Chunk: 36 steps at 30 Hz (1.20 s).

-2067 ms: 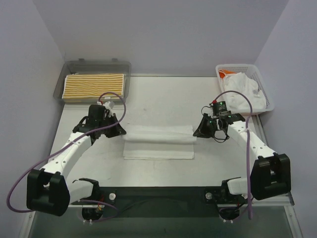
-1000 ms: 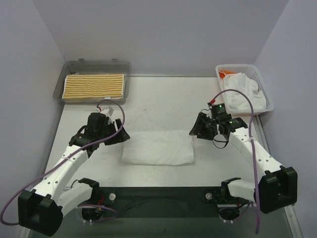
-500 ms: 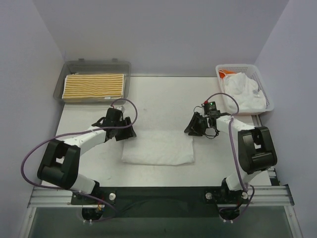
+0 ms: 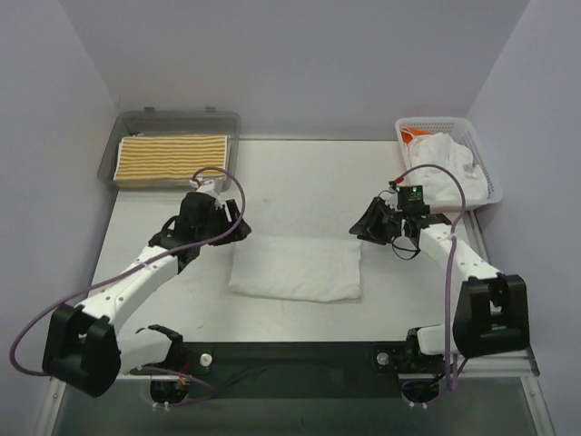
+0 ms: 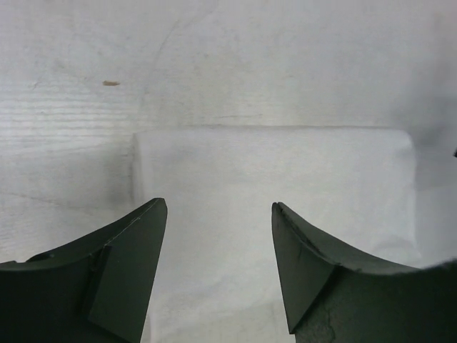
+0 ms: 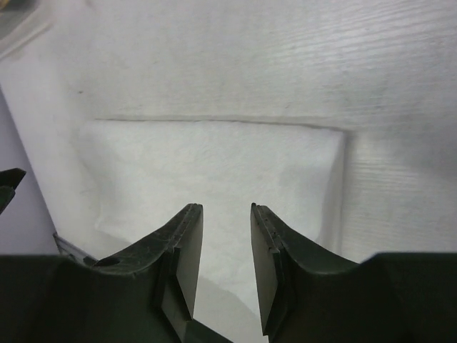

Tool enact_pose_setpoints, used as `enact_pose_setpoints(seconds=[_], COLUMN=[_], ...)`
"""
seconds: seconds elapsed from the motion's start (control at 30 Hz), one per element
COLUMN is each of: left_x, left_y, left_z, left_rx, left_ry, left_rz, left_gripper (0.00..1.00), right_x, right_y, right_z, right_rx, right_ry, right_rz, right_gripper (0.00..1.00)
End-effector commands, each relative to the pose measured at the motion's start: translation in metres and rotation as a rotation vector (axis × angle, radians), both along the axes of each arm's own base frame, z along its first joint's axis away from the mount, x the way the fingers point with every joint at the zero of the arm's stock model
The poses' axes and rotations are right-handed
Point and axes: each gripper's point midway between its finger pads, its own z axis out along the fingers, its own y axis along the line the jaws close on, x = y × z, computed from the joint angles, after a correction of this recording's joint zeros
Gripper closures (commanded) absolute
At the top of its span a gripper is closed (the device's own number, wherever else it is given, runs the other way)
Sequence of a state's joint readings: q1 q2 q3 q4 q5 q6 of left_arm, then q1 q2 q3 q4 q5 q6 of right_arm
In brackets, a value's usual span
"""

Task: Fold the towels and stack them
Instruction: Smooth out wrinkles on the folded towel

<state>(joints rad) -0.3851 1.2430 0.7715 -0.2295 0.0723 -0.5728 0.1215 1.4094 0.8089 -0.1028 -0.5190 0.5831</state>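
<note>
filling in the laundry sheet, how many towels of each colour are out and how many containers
yellow-and-white striped towel: 1, in the clear grey tray
white towel, folded flat: 1
white cloth heap in the white mesh basket: 1, towels inside cannot be counted
orange item, partly hidden in the basket: 1
containers: 2
total: 6

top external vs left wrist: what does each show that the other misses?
Only top external: the yellow-striped towel in the grey tray, and the basket holding white towels.
Only left wrist: the left pincer stands open with nothing between its fingers, and there is a tan speck on the table.
Both: the folded white towel lying flat on the table.
</note>
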Motion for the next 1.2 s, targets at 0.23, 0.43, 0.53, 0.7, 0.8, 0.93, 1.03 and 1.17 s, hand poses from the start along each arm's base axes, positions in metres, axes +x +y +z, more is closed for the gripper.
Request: enact_pose_setpoints(seconds=[0.23, 0.43, 0.53, 0.7, 0.8, 0.93, 1.03, 1.17], left_x=[-0.081, -0.100, -0.104, -0.106, -0.103, -0.091, -0.068, -0.029], left_y=[-0.029, -0.009, -0.006, 0.007, 0.006, -0.001, -0.006, -0.025], left_z=[-0.015, -0.083, -0.094, -0.084, -0.058, -0.018, 0.002, 0.011], left_rx=[-0.134, -0.079, -0.083, -0.040, -0.072, -0.135, -0.110, -0.095], left_ry=[0.069, 0.162, 0.194, 0.181, 0.121, 0.023, -0.050, -0.099], left_rz=[-0.069, 0.009, 0.037, 0.082, 0.074, 0.071, 0.065, 0.040], left_gripper=[0.39, 0.49, 0.53, 0.52, 0.49, 0.47, 0.47, 0.47], right_x=[-0.104, -0.123, -0.130, -0.125, -0.117, -0.083, -0.051, -0.010], right_y=[0.036, 0.003, -0.006, -0.017, -0.016, -0.017, -0.017, -0.010], right_z=[-0.018, -0.061, -0.075, -0.074, -0.054, -0.011, 0.008, 0.017], right_rx=[0.111, 0.074, 0.117, 0.112, 0.115, 0.113, 0.114, 0.173], right_ry=[0.157, 0.248, 0.317, 0.312, 0.249, 0.095, 0.036, 0.003], right_rz=[0.114, 0.009, -0.044, -0.079, -0.057, -0.044, -0.048, -0.063], right_gripper=[0.67, 0.69, 0.69, 0.69, 0.69, 0.68, 0.67, 0.68])
